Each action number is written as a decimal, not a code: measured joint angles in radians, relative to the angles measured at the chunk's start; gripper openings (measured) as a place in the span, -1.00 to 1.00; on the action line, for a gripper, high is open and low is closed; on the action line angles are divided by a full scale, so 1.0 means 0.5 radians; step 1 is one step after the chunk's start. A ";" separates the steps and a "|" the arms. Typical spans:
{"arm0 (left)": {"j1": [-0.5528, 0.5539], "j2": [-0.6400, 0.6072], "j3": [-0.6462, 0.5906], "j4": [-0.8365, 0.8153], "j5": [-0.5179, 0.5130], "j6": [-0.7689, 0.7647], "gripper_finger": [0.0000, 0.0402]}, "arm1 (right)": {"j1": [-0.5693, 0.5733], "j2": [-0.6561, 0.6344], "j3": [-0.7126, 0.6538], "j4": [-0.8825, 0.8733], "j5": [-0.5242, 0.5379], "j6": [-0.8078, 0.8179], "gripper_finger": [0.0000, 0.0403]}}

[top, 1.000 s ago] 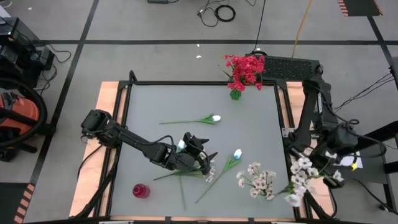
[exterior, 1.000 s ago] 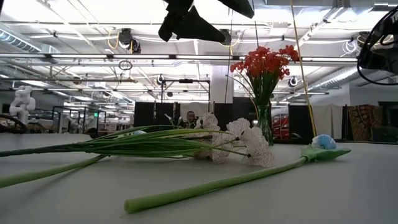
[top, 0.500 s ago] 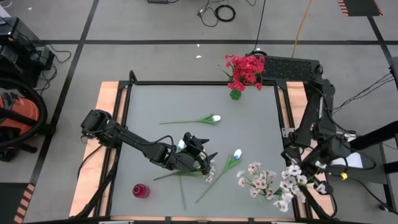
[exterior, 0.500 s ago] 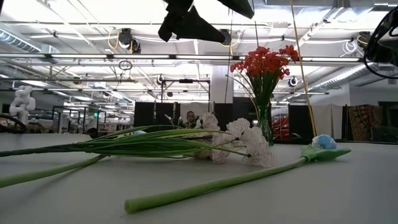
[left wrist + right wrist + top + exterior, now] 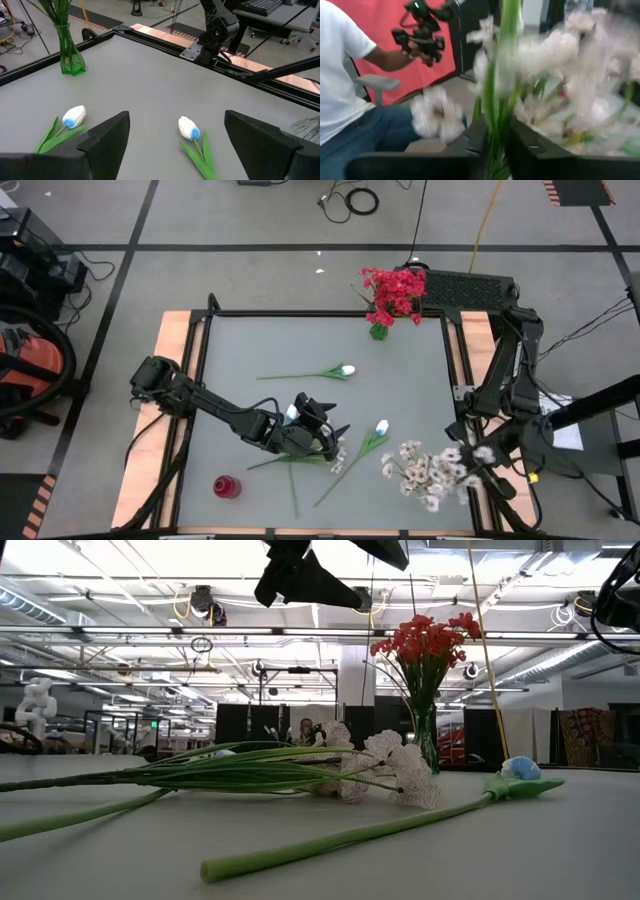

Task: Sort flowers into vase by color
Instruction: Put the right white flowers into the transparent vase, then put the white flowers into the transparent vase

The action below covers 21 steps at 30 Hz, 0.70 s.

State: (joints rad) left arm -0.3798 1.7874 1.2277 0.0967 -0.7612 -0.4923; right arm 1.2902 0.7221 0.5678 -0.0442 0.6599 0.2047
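From above, the left gripper (image 5: 322,432) is hovering low over the near middle of the grey table (image 5: 410,380), its fingers standing wide apart and holding nothing, just above a loose bundle of green stems (image 5: 290,462). A white tulip bud (image 5: 346,370) is lying mid-table and a second one (image 5: 381,427) nearer the front. The red flowers (image 5: 394,292) are standing in a green glass vase (image 5: 378,331) at the far edge, and a small red vase (image 5: 226,486) is sitting at the near left. At the near right edge, the right gripper (image 5: 497,463) is carrying a pale pink-white spray (image 5: 432,473) over the table's corner.

From table height, stems and pale blossoms (image 5: 390,768) are lying across the foreground, with the red bouquet (image 5: 425,640) rising behind.

The left wrist camera is showing both fingers (image 5: 107,132) spread, one tulip bud (image 5: 189,128) between them on the table and another off to the left, and the green vase (image 5: 69,50) beyond.

The right wrist camera is showing the right fingers (image 5: 475,137) clamped on a green stem (image 5: 498,95), blurred pale blossoms around it, and a seated person (image 5: 345,85) holding a black controller (image 5: 421,27).
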 joint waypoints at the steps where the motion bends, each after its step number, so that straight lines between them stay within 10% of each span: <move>1: 0.000 0.000 0.000 0.000 0.000 0.000 0.64 | -0.001 0.002 0.000 -0.039 0.000 0.051 -0.62; 12: -0.019 0.002 -0.001 -0.014 0.002 -0.010 0.64 | 0.061 -0.284 0.155 -0.890 -0.224 0.789 0.12; 21: -0.113 0.039 -0.002 -0.186 0.060 -0.303 0.64 | 0.100 -0.456 0.262 -1.826 -0.494 1.352 0.22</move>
State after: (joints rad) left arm -0.4363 1.8071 1.2269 0.0036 -0.7312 -0.6435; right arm 1.3403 0.4939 0.6987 -0.9573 0.4129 0.8808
